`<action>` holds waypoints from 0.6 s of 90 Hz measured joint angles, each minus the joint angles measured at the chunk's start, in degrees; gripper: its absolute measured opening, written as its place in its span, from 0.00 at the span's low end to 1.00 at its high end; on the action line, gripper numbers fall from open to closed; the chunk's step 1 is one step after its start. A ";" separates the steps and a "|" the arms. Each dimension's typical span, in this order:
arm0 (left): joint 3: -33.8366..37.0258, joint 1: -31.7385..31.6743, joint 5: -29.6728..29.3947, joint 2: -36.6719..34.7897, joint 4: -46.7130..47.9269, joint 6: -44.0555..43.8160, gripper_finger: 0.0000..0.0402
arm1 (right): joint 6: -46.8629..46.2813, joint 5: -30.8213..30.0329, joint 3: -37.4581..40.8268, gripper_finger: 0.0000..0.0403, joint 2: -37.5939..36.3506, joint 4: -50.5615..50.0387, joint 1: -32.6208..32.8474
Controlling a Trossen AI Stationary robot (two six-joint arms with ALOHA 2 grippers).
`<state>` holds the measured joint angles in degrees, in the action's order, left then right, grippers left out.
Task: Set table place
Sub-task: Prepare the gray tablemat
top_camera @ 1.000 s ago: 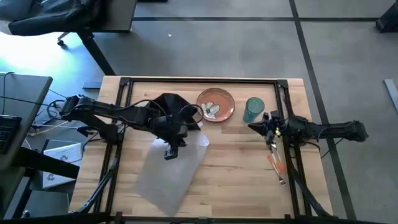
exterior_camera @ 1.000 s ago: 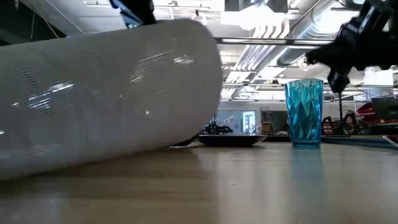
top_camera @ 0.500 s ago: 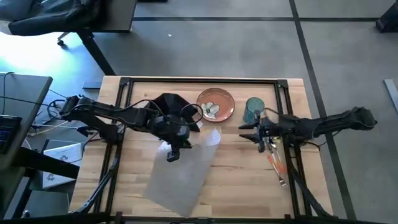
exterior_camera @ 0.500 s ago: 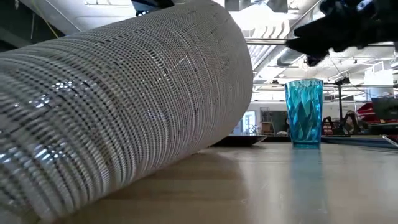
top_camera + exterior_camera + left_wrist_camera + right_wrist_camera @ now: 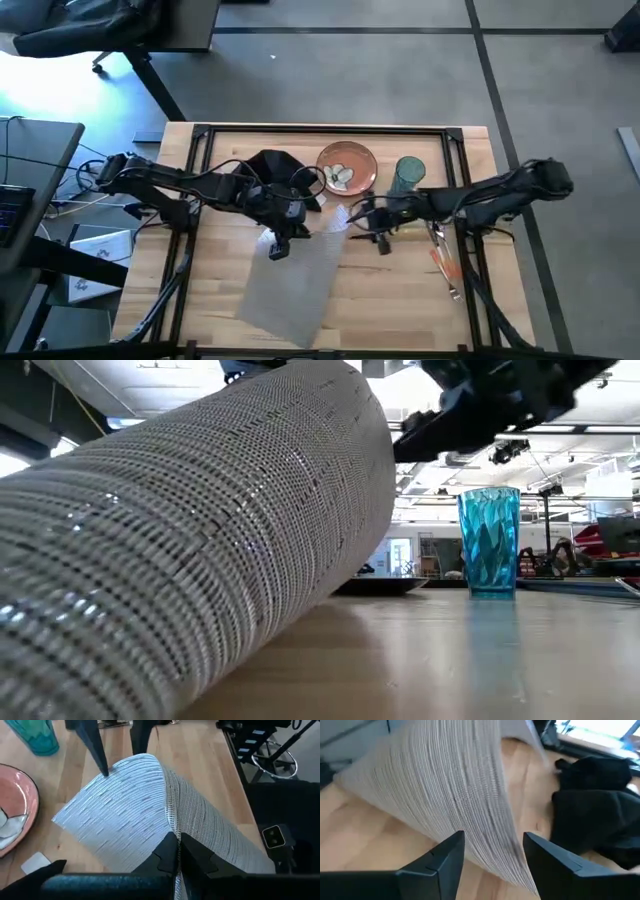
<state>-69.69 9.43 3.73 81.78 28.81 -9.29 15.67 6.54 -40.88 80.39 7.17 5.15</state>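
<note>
The grey woven placemat (image 5: pixel 190 550) fills most of the low view. It is curled up off the table (image 5: pixel 400 300) like a big roll and hides much of what is behind it. The left gripper (image 5: pixel 176 851) pinches one edge of the placemat with its fingers squeezed tight together, and the mat bends over from there. In the high view the rest of the mat lies slanted on the wood, toward the front of the table.

The right gripper (image 5: pixel 492 851) is at the mat's raised far corner, by the plate. Its two fingers (image 5: pixel 437 862) are spread wide apart, with the lifted edge of the mat right in front of them. It holds nothing.

Farther back, a black cloth napkin (image 5: pixel 275 168) sits in a heap under the left arm. Next to it is the orange-brown plate (image 5: pixel 347 167) with a pale pattern. A blue-green cup (image 5: pixel 489 541) stands upright just beside the plate, near the right arm. The orange-handled cutlery (image 5: pixel 445 265) lies on the right side of the table, well apart from the mat.
</note>
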 joint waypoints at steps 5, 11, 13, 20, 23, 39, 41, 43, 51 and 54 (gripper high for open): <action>0.00 0.00 -0.01 0.00 -0.02 0.50 0.00 | 1.00 0.07 -2.06 0.44 2.43 -3.46 0.00; 0.00 0.00 -0.01 0.00 -0.01 1.09 0.00 | 2.38 1.27 -4.44 0.42 5.07 -7.49 -0.02; 0.00 0.00 -0.08 0.00 0.00 1.32 0.00 | 2.70 1.67 -5.14 0.40 5.82 -8.64 -0.02; 0.00 0.00 -0.59 0.00 0.01 1.93 0.00 | 4.18 2.15 -7.05 0.29 8.10 -11.08 0.46; 0.00 0.02 -0.84 0.00 0.06 1.98 0.00 | 5.16 1.97 -7.66 0.22 8.75 -11.94 0.71; -3.19 0.00 -4.84 -0.02 8.80 2.06 0.00 | 6.64 -11.80 -11.52 0.02 7.90 -21.56 2.46; -3.84 0.00 -6.01 -0.07 10.21 2.10 0.00 | 6.71 -13.97 -11.99 0.01 7.32 -22.88 2.81; -4.60 0.00 -7.17 -0.09 11.82 2.15 0.00 | 7.11 -16.27 -12.39 0.01 6.76 -23.97 3.17; -8.29 -0.04 -11.69 -0.07 18.20 2.96 0.00 | 7.36 -25.59 -14.27 0.00 4.28 -27.76 5.37; -9.73 -0.04 -13.08 -0.07 19.63 3.61 0.00 | 7.33 -28.51 -15.19 0.00 3.39 -29.77 6.22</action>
<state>-79.42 9.39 -9.36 81.71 48.44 -5.68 23.00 -21.97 -56.07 83.78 -22.60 11.36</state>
